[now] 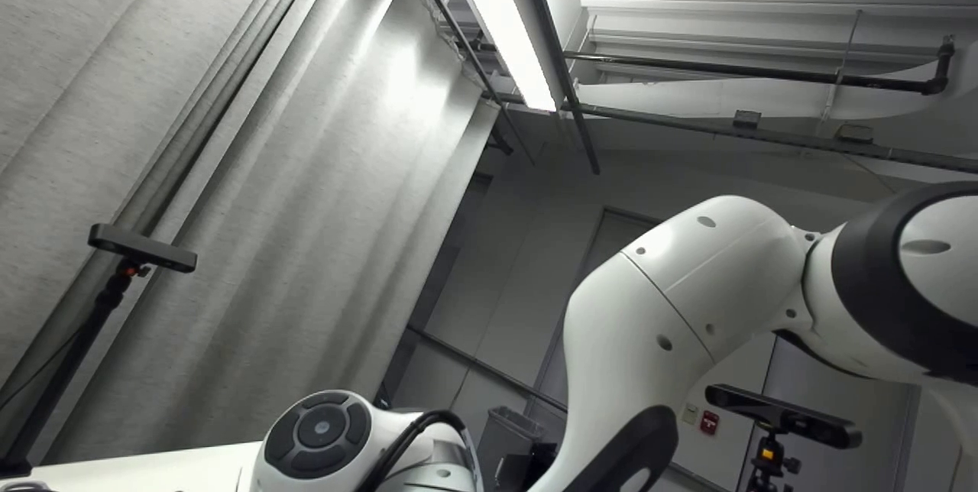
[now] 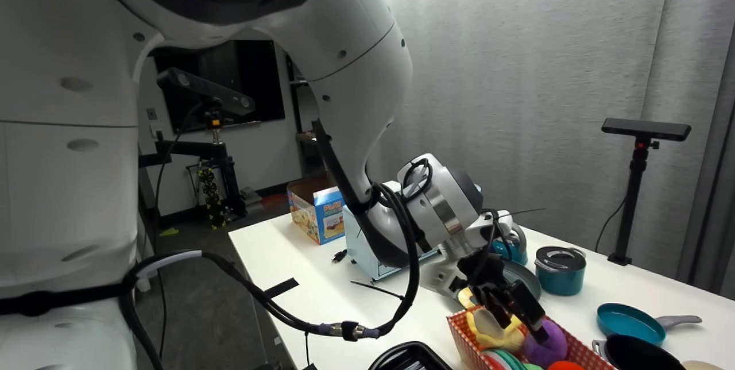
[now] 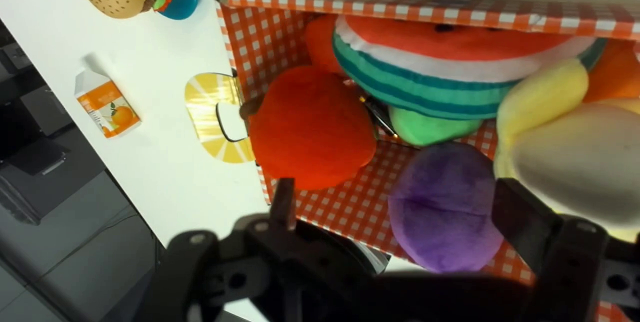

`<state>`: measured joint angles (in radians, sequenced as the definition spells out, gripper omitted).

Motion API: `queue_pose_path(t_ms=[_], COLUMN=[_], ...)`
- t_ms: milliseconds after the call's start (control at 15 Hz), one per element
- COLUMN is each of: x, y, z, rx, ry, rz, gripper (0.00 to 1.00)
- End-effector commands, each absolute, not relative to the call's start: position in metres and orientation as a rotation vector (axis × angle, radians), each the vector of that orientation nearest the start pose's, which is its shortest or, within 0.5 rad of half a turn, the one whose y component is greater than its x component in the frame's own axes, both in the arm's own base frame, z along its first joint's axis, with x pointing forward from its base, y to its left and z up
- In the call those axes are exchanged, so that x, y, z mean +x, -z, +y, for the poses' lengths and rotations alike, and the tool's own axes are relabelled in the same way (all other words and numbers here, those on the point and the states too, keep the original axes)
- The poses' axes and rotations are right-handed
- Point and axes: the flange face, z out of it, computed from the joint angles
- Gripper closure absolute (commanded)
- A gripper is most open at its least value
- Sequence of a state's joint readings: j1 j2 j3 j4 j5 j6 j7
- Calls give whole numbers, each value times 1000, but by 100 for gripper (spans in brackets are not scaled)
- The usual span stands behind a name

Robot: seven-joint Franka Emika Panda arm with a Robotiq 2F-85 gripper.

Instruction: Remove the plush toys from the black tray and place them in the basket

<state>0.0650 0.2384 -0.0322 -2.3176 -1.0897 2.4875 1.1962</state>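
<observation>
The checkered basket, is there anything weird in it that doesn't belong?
Maybe: a slim black thing with gold trim, possibly a pen, shows between the red plush fruit and watermelon plush; it's odd because it looks hard, not soft.

In an exterior view a lidded teal pot (image 2: 560,273) stands on the table (image 2: 275,249). Beside the pot, to its left, is a teal kettle (image 2: 517,254), partly hidden; in front, to its right, lie a blue skillet (image 2: 630,324) and, farther off, a black pan (image 2: 640,353). A camera (image 2: 646,128) and a grey curtain (image 2: 517,71) rise behind it. Well apart, to the pot's left, stands a printed box (image 2: 329,215).
</observation>
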Motion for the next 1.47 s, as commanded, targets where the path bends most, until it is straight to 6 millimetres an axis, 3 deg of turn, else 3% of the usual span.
queue_pose_path(t_ms=[0,733,1067,1400], x=[510,434,403,392], y=[-246,-281,-267,-244], z=[22,28,29,25], rx=[2539,2626,2715,2752], ry=[-435,-206,-57,22], rz=[-336,-536,-612,-675], gripper=[0,0,0,0])
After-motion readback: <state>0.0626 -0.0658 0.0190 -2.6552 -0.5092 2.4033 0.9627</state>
